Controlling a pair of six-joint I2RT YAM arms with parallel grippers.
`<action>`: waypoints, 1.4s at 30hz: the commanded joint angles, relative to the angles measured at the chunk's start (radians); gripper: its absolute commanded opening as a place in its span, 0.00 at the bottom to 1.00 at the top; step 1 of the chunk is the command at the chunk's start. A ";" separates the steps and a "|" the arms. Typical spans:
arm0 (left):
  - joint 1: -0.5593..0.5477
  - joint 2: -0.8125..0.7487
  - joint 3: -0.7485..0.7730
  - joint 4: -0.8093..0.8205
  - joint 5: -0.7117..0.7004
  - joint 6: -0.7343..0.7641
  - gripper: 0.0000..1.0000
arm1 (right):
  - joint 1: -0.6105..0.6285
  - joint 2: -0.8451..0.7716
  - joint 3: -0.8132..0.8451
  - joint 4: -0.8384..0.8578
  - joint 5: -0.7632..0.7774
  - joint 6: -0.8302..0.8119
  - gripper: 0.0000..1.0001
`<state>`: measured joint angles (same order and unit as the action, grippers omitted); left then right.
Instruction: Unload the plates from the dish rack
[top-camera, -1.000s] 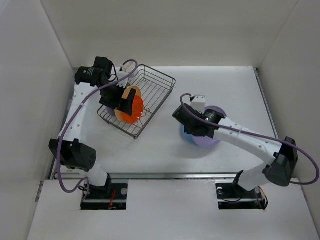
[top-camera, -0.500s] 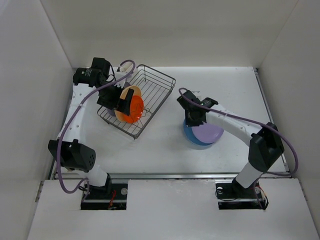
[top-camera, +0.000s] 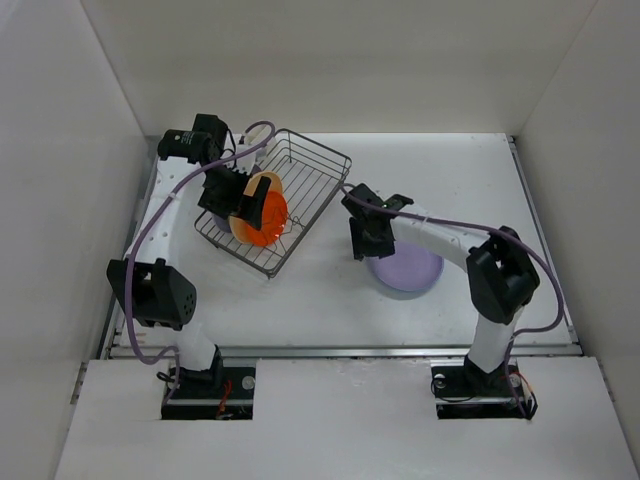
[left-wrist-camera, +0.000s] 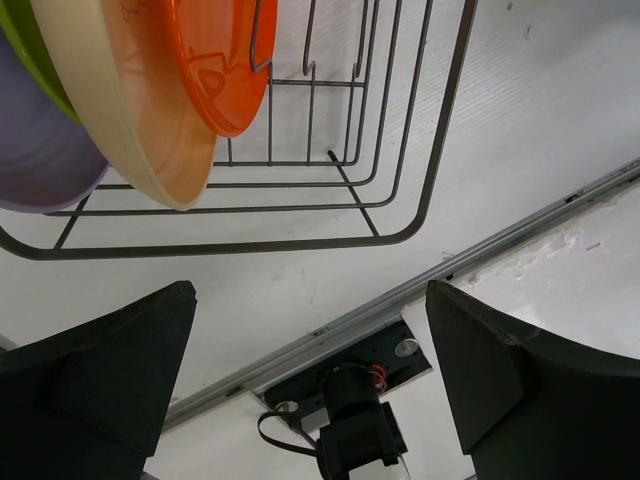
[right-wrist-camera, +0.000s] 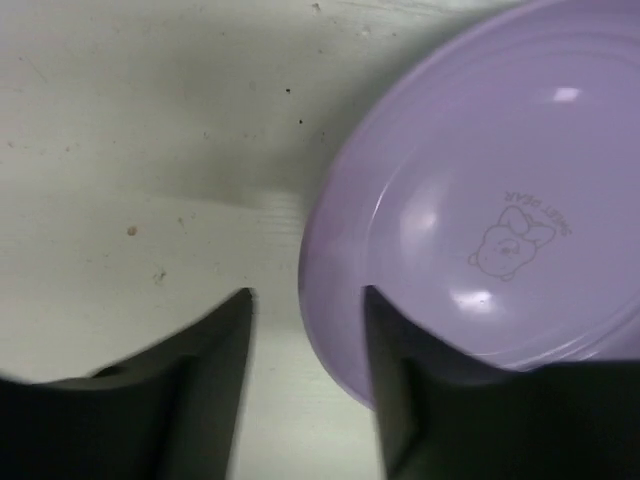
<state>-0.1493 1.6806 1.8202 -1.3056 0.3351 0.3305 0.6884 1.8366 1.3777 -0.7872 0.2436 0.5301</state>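
**Dish rack.** The dish rack (top-camera: 300, 185) is a rectangular basket of thin dark metal wire with rounded corners and an open grid base. It sits on the matt white worktop (top-camera: 460, 180), directly under the left pincer (left-wrist-camera: 308, 290).

**Racked plates.** Four round plates of smooth, glossy plastic stand on edge in the rack, packed face to face, ahead of and above the left pincer in its wrist view.
- The orange plate (left-wrist-camera: 215, 60) is translucent and carries a small moulded mark.
- The tan plate (left-wrist-camera: 140, 130) is next behind it and has a thick, rounded rim.
- The racked lavender plate (left-wrist-camera: 40, 165) follows.
- Only a sliver of the green plate (left-wrist-camera: 15, 35) shows.

**Left pincer.** Its dark, wedge-shaped fingers (left-wrist-camera: 100, 380) are spread wide and grip nothing.

**Unloaded plate.** The loose lavender plate (right-wrist-camera: 480, 200) lies on a blue plate on the worktop, well apart from the rack. It is shallow with a raised rim, glossy, and printed with a small bear outline.

**Right pincer.** The right pincer (right-wrist-camera: 306, 295) is parted over this plate's edge. The rim lies in the gap, close against one finger. The other finger stands clear, over bare, lightly speckled worktop. Whether the nearer finger touches the rim cannot be told.
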 joint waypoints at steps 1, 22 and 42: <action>0.004 -0.021 0.008 -0.012 -0.008 0.002 0.99 | -0.004 -0.069 0.049 -0.040 -0.012 0.004 0.59; -0.096 0.036 0.137 -0.001 -0.198 -0.027 0.88 | 0.017 -0.534 -0.190 0.063 0.054 0.143 0.82; -0.260 0.229 0.111 0.154 -0.533 -0.022 0.82 | 0.005 -0.724 -0.390 0.210 0.106 0.208 0.82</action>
<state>-0.4164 1.9259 1.9255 -1.2060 -0.0776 0.3286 0.7010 1.1549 1.0035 -0.6514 0.3038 0.7067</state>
